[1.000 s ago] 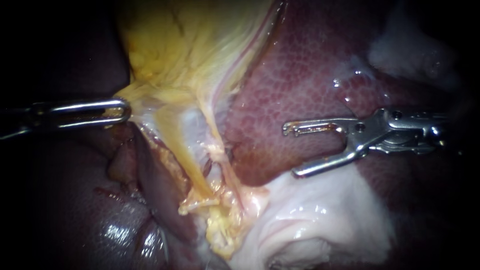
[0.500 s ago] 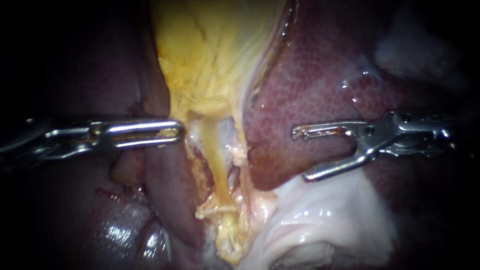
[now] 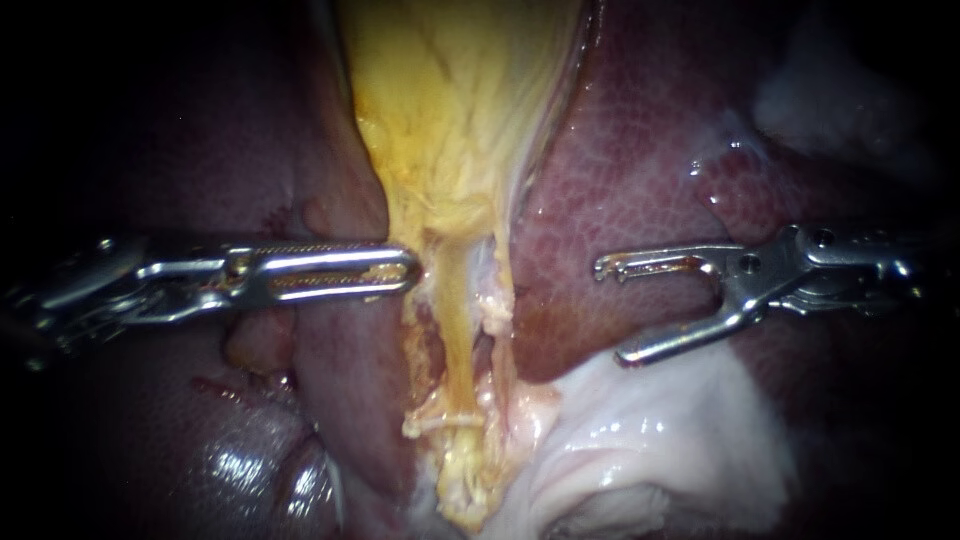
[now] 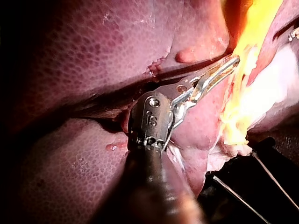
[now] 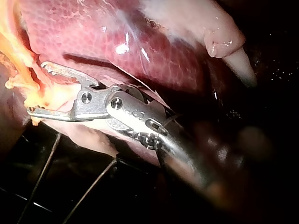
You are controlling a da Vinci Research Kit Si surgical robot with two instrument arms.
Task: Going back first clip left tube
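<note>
Moved: left instrument (image 3: 408,272), now further right, at the edge of the yellow tissue (image 3: 450,120).
Left hand: one, pressed together, pinching that tissue.
Spread hand: one, on the right instrument (image 3: 611,312), over the liver (image 3: 620,170).
Tubes: two; left tube (image 3: 452,330) between both instruments.

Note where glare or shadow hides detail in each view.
Endoscope view: light falls off at the edges, so the left instrument, jaws shut on the yellow tissue, dims along its shaft; glints spot the liver. Left wrist view: that yellow tissue burns out ahead of the jaws. Right wrist view: a highlight sits on the liver beyond the right instrument, jaws open; its shaft is shadowed.
</note>
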